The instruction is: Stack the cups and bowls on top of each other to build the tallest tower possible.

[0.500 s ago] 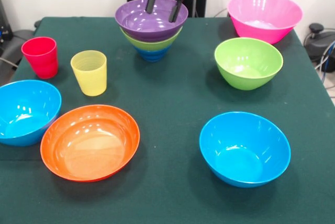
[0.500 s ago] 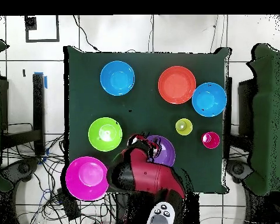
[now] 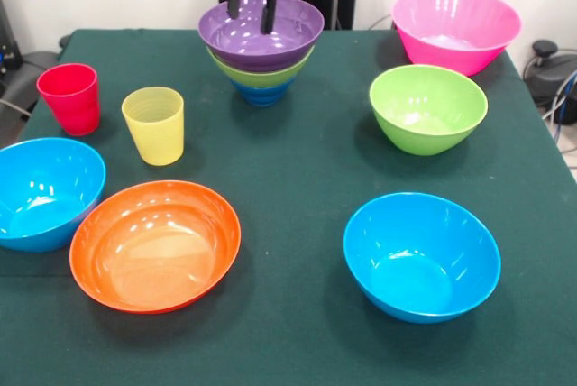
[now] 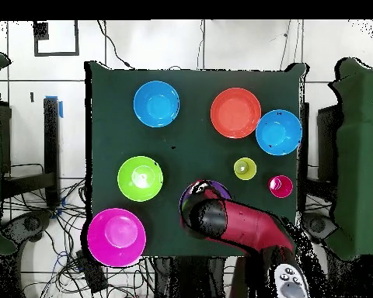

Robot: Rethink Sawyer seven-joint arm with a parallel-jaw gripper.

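The tower stands at the table's far side: a purple bowl on top, a lime green bowl under it, and the small dark blue bowl lowest. My gripper hangs open and empty over the purple bowl, fingertips dipping just inside its far rim. The red cup and the yellow cup stand upright at the left. In the overhead view my arm covers most of the purple bowl.
Loose bowls lie around the table: big pink at the far right, lime green in front of it, light blue near right, orange near left, another light blue at the left edge.
My gripper has shifted left over the purple bowl in the front view. In the overhead view the arm has swung partly round to the right. No bowls or cups have moved.
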